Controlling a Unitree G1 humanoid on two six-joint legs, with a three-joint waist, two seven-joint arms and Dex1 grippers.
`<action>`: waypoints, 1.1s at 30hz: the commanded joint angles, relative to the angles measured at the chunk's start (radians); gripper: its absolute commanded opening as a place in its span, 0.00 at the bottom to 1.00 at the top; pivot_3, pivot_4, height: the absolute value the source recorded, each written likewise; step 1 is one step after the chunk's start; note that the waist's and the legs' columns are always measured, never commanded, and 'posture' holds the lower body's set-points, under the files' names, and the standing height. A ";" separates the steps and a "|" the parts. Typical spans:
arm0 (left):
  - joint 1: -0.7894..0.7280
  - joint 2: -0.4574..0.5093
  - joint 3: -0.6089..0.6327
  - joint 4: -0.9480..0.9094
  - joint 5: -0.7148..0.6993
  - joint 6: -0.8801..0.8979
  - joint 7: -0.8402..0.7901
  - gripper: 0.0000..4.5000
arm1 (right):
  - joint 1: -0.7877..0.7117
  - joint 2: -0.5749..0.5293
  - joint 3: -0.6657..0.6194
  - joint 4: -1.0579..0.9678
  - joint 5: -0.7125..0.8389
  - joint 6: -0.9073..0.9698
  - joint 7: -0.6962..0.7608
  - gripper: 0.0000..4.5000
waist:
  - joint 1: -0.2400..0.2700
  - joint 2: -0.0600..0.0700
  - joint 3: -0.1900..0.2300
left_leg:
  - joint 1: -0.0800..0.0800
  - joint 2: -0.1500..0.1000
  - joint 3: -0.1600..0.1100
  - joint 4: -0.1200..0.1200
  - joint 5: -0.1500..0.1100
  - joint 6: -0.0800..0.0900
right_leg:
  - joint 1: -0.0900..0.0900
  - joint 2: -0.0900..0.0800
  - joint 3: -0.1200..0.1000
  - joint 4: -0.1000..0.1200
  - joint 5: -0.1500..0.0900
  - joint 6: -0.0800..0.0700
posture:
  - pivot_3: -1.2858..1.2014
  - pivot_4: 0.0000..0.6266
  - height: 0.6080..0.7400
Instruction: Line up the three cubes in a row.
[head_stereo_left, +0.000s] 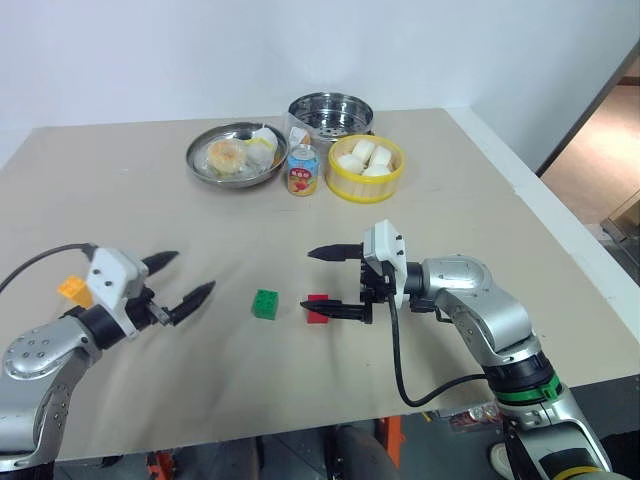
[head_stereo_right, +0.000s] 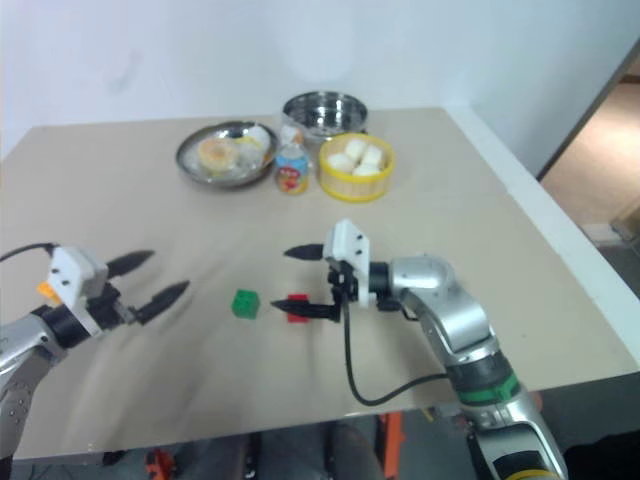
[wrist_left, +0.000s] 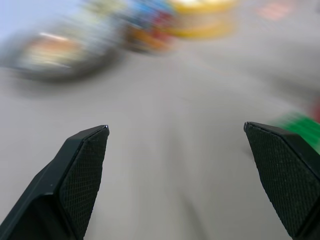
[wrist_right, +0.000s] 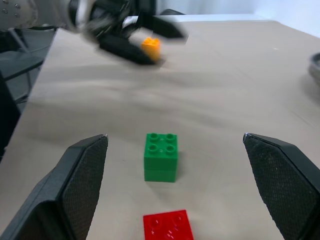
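Left end effector (head_stereo_left: 175, 280): jaws wide, empty, at the worktop's (head_stereo_left: 120, 200) left side.
Orange-yellow cube (head_stereo_left: 73, 290): just behind the left end effector's body, at about 9 o'clock from its tips, well apart from the other two.
Green cube (head_stereo_left: 265, 304): mid-worktop, at 3 o'clock from the left tips; red cube (head_stereo_left: 318, 308) just beside it at 3 o'clock.
Right end effector (head_stereo_left: 325, 282): jaws wide, empty, straddling the red cube and pointing toward 9 o'clock.
Key relation: the stray orange-yellow cube is nearer the left arm; the row's axis likely runs 9 to 3 o'clock.
Surroundings: steel plate (head_stereo_left: 236, 155), drink can (head_stereo_left: 303, 170), yellow basket of buns (head_stereo_left: 367, 170) at 12 o'clock, out of the way.
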 joint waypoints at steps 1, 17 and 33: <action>0.016 -0.074 0.133 -0.056 0.048 -0.008 0.217 0.99 | -0.044 0.020 0.000 0.024 -0.005 -0.039 0.026 1.00 | -0.001 0.000 0.000 | 0.000 0.000 0.000 0.000 0.000 0.000 | 0.000 0.000 0.000 0.000 0.000 0.000 | 0.52 0.24 1.00; -0.034 -0.354 0.090 0.022 0.272 0.009 0.708 0.99 | -0.073 0.027 -0.003 0.067 -0.032 -0.060 0.067 1.00 | 0.001 -0.005 -0.001 | 0.000 -0.002 0.001 0.002 0.000 0.000 | 0.000 0.000 0.002 0.000 0.003 0.003 | 0.52 0.24 1.00; -0.104 -0.425 0.072 0.082 0.336 0.013 0.867 0.99 | -0.071 0.047 -0.054 0.073 -0.016 -0.067 0.002 1.00 | 0.000 -0.005 -0.001 | 0.000 -0.001 0.001 0.001 0.000 0.000 | 0.000 0.001 0.002 0.000 0.003 0.004 | 0.52 0.24 1.00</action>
